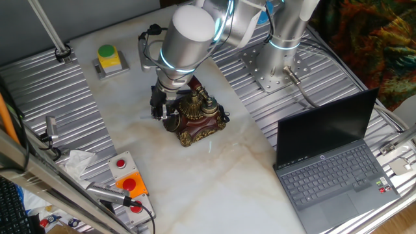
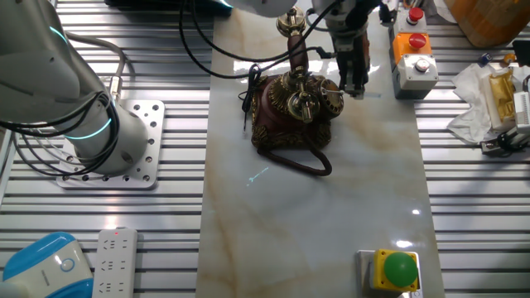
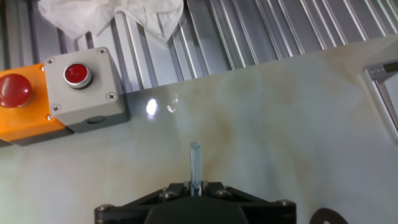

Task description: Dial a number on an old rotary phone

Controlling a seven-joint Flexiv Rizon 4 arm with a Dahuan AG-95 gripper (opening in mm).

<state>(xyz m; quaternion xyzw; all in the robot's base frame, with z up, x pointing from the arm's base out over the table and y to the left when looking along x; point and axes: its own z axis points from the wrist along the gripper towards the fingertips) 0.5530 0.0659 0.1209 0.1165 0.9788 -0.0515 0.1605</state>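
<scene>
The old rotary phone (image 1: 197, 117) (image 2: 291, 112) stands on the marble tabletop, dark red with brass trim, and its handset rests on the cradle. My gripper (image 1: 160, 112) (image 2: 356, 81) (image 3: 194, 185) hangs close beside the phone, left of it in one fixed view and right of it in the other. The jaws are shut on a thin clear rod (image 3: 194, 162) that points out over bare marble. The hand view shows only a dark curved edge (image 3: 324, 217) at the bottom right, probably the phone. I can make out the dial in one fixed view.
A grey box with a red button (image 3: 79, 87) (image 2: 421, 73) and an orange box (image 3: 18, 106) sit just ahead of the rod. A green button on a yellow base (image 1: 108, 56), a laptop (image 1: 331, 169) and crumpled white wrap (image 3: 112, 15) lie around the table.
</scene>
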